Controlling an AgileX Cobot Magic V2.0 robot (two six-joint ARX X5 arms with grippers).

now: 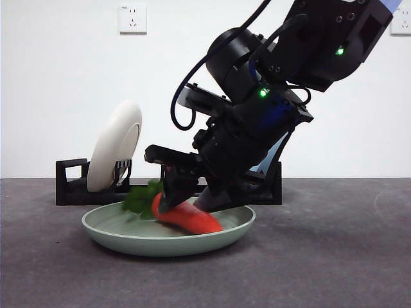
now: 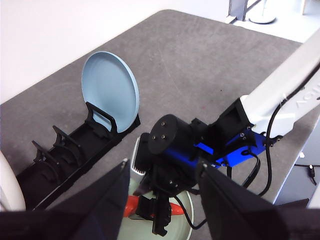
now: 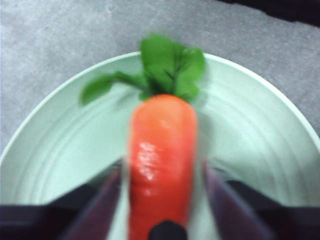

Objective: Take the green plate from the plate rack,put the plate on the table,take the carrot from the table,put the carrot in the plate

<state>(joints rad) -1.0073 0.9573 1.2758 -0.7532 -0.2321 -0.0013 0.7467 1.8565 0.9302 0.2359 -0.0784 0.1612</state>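
The green plate lies flat on the table in front of the plate rack. The carrot lies in it, leaves toward the rack, tip resting on the plate's floor. My right gripper reaches down into the plate and straddles the carrot. In the right wrist view the carrot sits between the jaws with a thin gap on each side, over the green plate. My left gripper hangs high above, open and holding nothing, looking down on the right arm and the carrot.
A cream-white plate stands upright at one end of the rack. A light blue plate stands at the other end of the plate rack. The right arm's dark bulk hangs over the plate. A white wall with a socket is behind.
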